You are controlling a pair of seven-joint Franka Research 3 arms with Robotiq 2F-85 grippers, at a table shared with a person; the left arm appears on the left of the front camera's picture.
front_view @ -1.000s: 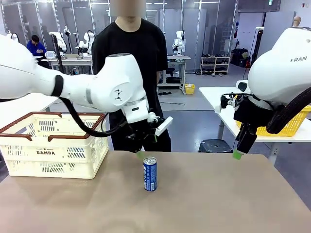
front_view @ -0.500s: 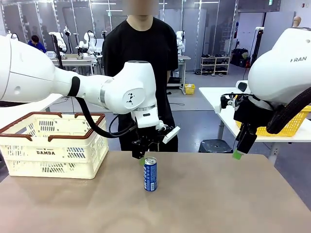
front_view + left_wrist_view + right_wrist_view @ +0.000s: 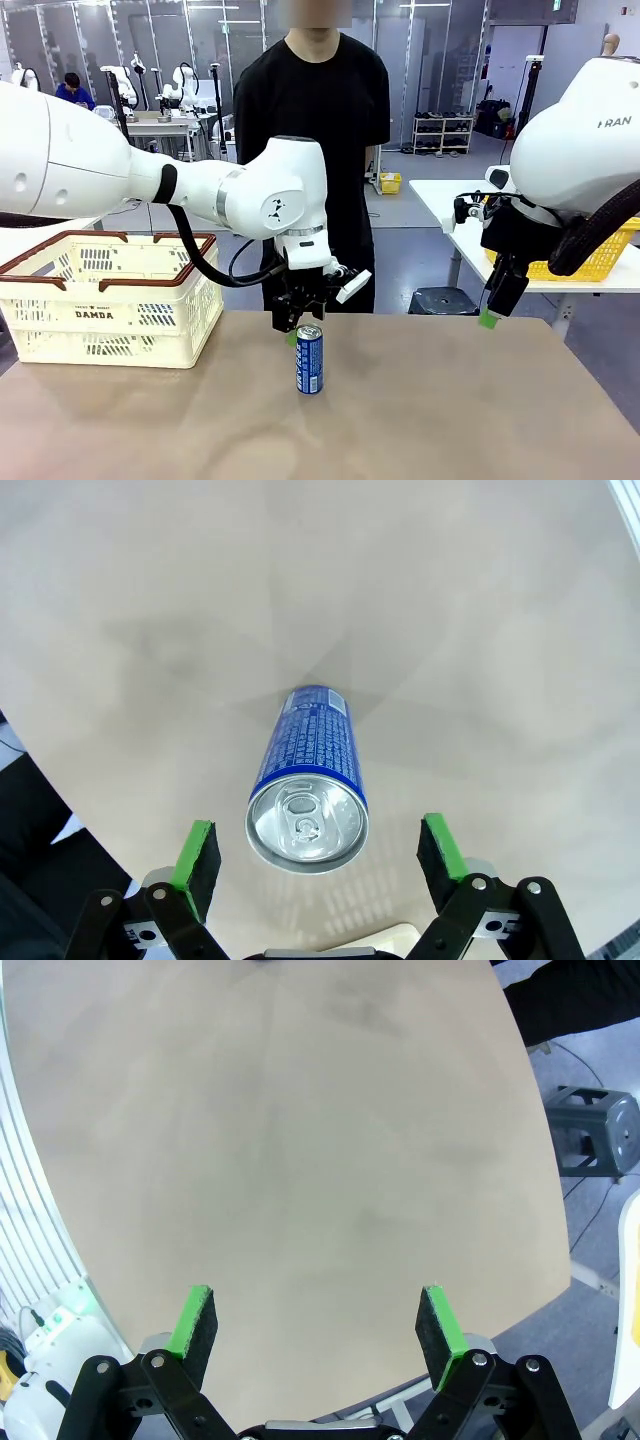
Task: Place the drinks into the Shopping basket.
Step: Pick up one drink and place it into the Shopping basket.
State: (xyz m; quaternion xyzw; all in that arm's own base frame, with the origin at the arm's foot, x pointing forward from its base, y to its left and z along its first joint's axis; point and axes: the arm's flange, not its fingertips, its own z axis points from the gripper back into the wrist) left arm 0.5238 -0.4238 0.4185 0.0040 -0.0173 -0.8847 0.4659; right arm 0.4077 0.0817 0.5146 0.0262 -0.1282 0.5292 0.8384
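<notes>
A blue can (image 3: pixel 309 359) with white markings and a silver top stands upright mid-table. My left gripper (image 3: pixel 296 327) hangs open just above and slightly behind it. From the left wrist, the can (image 3: pixel 308 790) is seen top-down, its top centred between the green pads (image 3: pixel 197 857), not touched. The Shopping basket (image 3: pixel 105 297), cream with a brown-red rim and "DAMDA" on its side, sits at the table's left. My right gripper (image 3: pixel 490 312) is open, raised off the table's right far corner; its pads (image 3: pixel 193 1322) frame bare tabletop.
A person in a black shirt (image 3: pixel 315 110) stands at the far side of the table, behind the can. A yellow mesh basket (image 3: pixel 600 255) rests on another table at the right. A dark stool (image 3: pixel 441 300) stands beyond the far edge.
My left arm has lowered, bringing its open gripper closer to the can. The person has stepped right. My right arm has stayed still.
</notes>
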